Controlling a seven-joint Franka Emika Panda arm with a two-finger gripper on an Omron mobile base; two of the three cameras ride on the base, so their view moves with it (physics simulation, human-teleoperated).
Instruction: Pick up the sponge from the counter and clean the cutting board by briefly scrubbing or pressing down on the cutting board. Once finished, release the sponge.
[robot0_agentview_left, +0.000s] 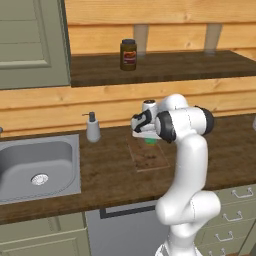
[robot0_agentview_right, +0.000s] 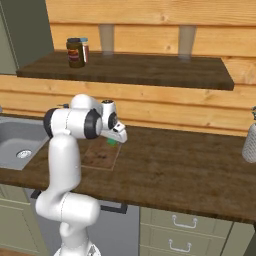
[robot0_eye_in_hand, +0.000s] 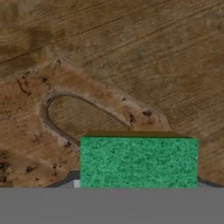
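On the dark wood counter (robot0_agentview_left: 107, 172), mid-frame, the gripper (robot0_agentview_left: 148, 137) appears clamped on the sponge (robot0_eye_in_hand: 138, 161) above the cutting board (robot0_agentview_left: 150, 157); I judge it light, soft, best pinched across its short sides.

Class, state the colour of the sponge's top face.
Green, with a fine speckled texture; the sponge shows best in the hand view.

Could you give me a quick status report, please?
Hand over reddish-brown wooden cutting board. Green rectangular sponge at its tips; grip not visible. Nothing in the way.
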